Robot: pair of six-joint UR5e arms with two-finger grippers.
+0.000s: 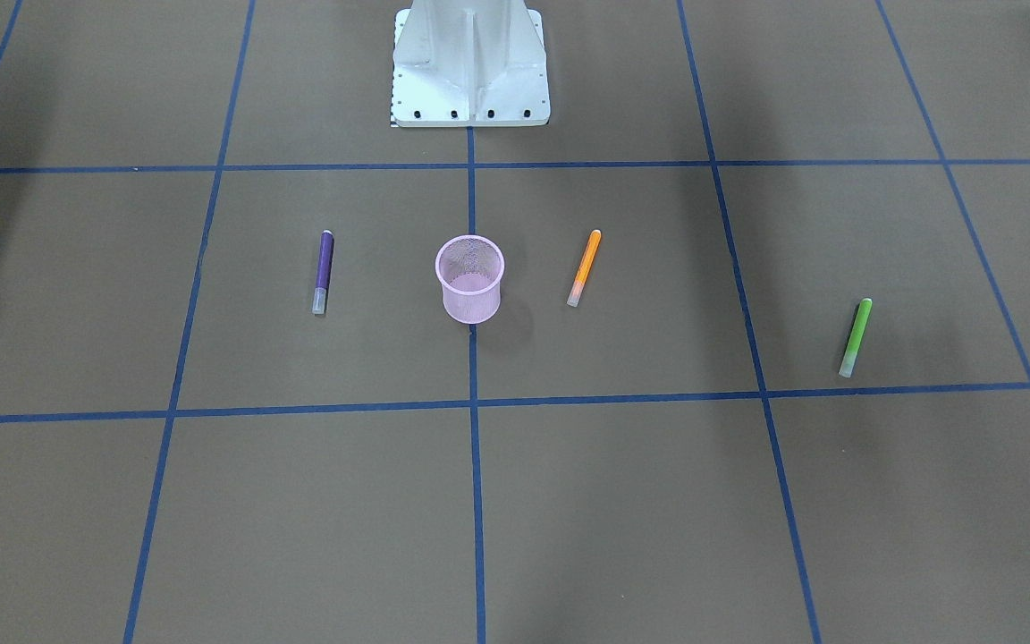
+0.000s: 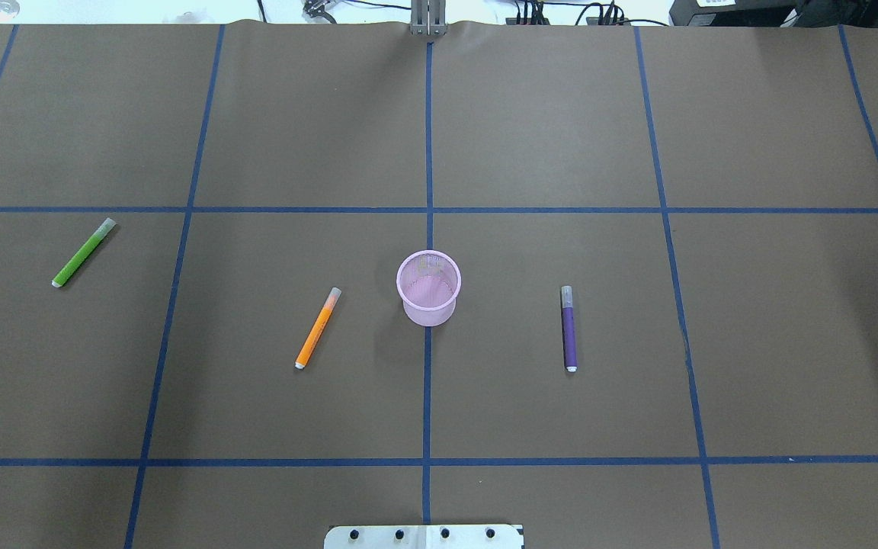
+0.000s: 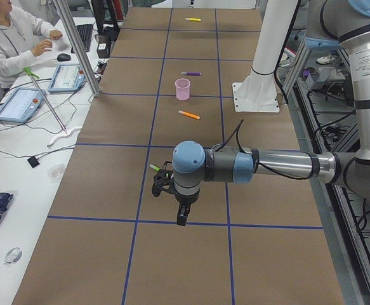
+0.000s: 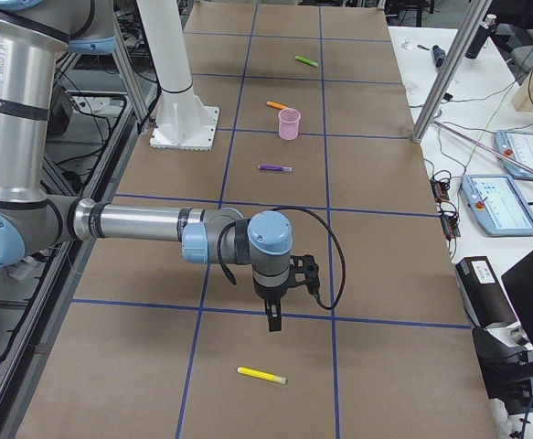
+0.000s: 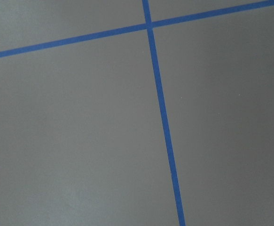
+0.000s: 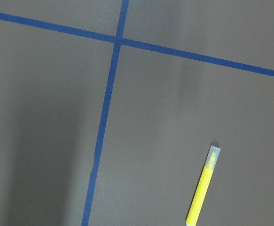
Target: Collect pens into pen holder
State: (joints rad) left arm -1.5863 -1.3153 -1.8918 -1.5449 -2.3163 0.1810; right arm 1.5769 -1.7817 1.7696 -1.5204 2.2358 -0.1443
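The pink mesh pen holder (image 2: 429,311) stands upright at the table's middle; it looks empty. The purple pen (image 2: 568,329) lies to its right, the orange pen (image 2: 318,327) to its left, and the green pen (image 2: 84,252) far left. The yellow pen (image 4: 261,375) lies at the table's right end and shows in the right wrist view (image 6: 202,187). My left gripper (image 3: 181,219) hangs above the table beside the green pen. My right gripper (image 4: 273,322) hangs above the table a little short of the yellow pen. I cannot tell whether either is open or shut.
The robot's white base (image 1: 470,63) stands behind the holder. Blue tape lines (image 2: 427,381) grid the brown table cover. An operator (image 3: 10,38) sits at a side desk with tablets (image 3: 19,101). A metal post (image 3: 77,44) stands at the table's edge.
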